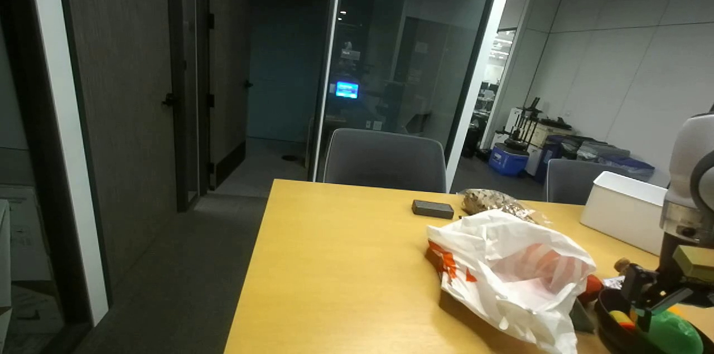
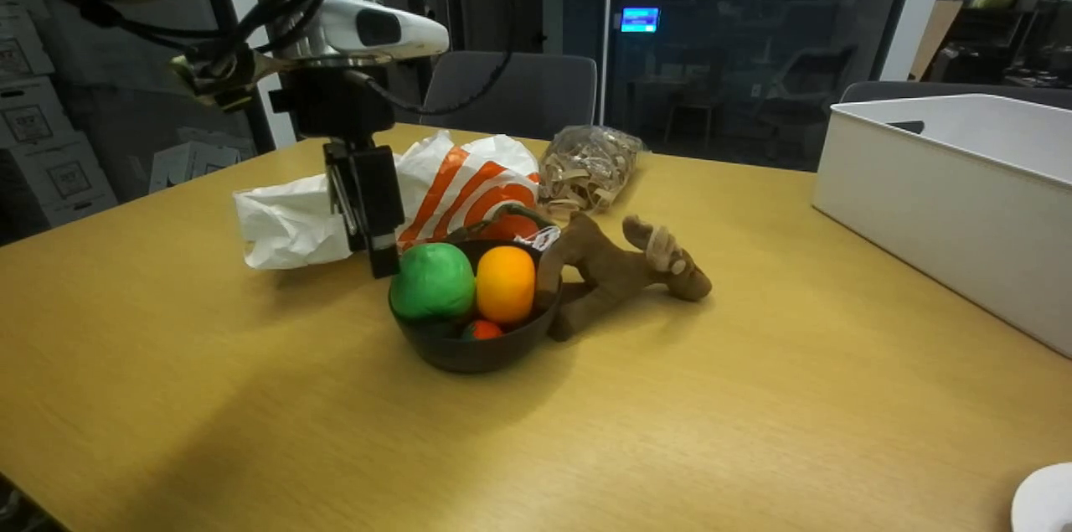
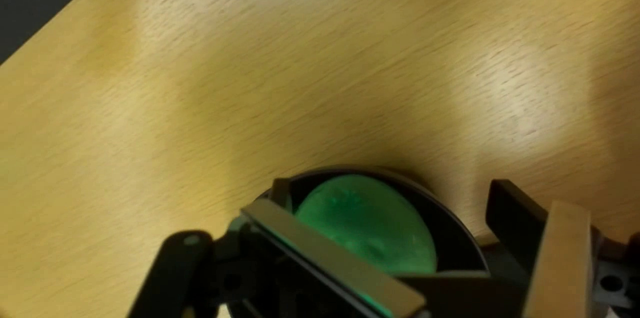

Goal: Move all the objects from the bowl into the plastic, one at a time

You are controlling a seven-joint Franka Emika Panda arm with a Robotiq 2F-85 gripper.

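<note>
The dark bowl point(image 2: 469, 354) stands on the table; its rim also shows in the wrist view point(image 3: 450, 214). In it lie a round green object point(image 2: 431, 281), an orange object point(image 2: 505, 285) and a small red object point(image 2: 484, 330). The crumpled white plastic bag with orange marks point(image 1: 502, 270) lies beside the bowl, its mouth open; it also shows behind the bowl point(image 2: 469, 197). My gripper point(image 3: 395, 203) is open, its fingers wide apart. One finger is at the bowl beside the green object, the other outside the rim. In an exterior view the gripper point(image 2: 368, 243) is at the bowl's bag-side edge.
A brown plush moose point(image 2: 611, 268) leans against the bowl. A clear bag of brown strips point(image 2: 590, 167) lies behind the white bag. A large white bin point(image 2: 946, 197), a dark block point(image 1: 432, 209) and part of a white round item point(image 2: 1047, 498) are on the table.
</note>
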